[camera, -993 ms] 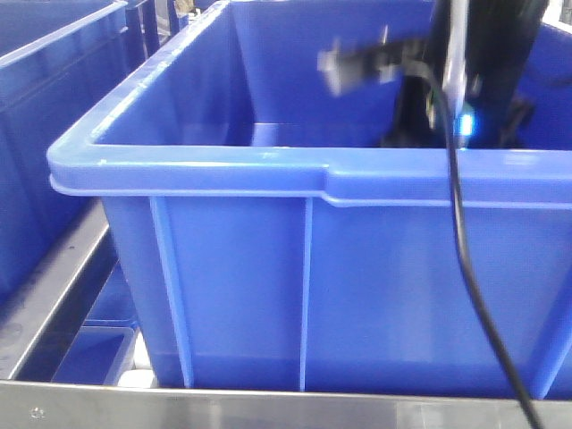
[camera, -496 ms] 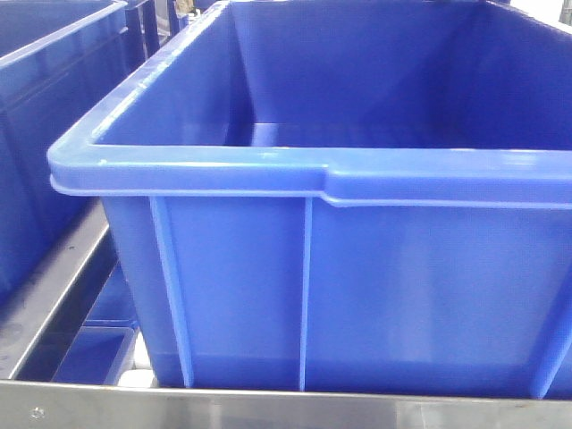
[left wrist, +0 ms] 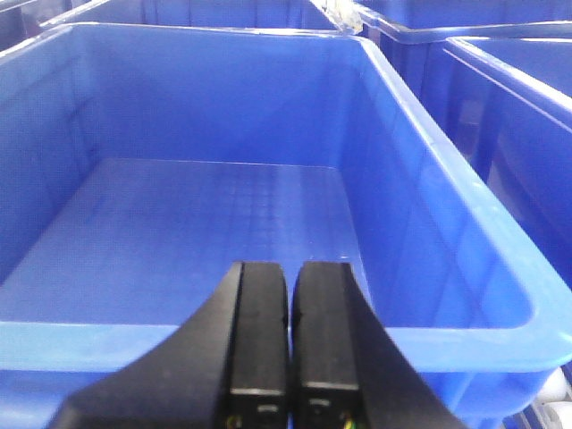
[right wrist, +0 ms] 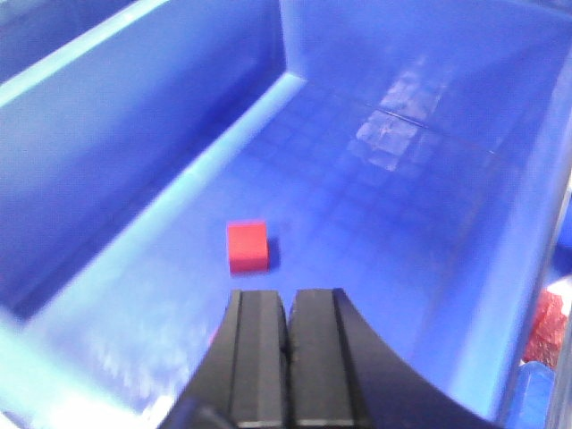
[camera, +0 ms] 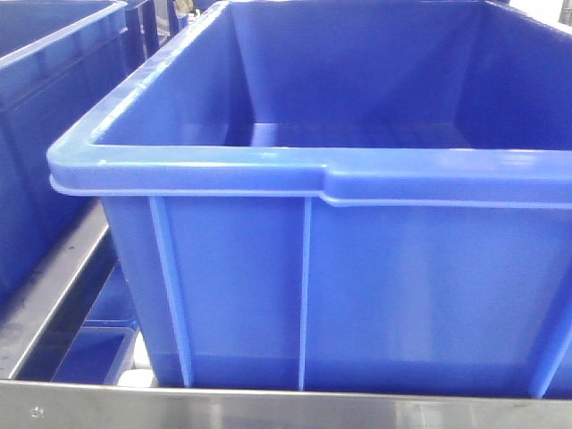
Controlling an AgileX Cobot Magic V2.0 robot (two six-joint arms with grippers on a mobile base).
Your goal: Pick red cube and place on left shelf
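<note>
The red cube [right wrist: 247, 247] lies on the floor of a blue crate [right wrist: 384, 232] in the right wrist view, just beyond my right gripper [right wrist: 288, 297], which is shut and empty above it. My left gripper [left wrist: 290, 266] is shut and empty over the near rim of another blue ribbed crate [left wrist: 223, 223], whose floor is bare. The front view shows a large blue crate [camera: 357, 286] on the steel shelf rail [camera: 268, 407]; neither gripper nor the cube shows there.
More blue crates stand to the left [camera: 45, 107] and to the right in the left wrist view [left wrist: 509, 98]. A red object [right wrist: 547, 326] shows outside the crate wall at the right edge of the right wrist view.
One second ago a black arm with a cable stood over the right of the crate in the front view. It has left that view since half a second ago.
</note>
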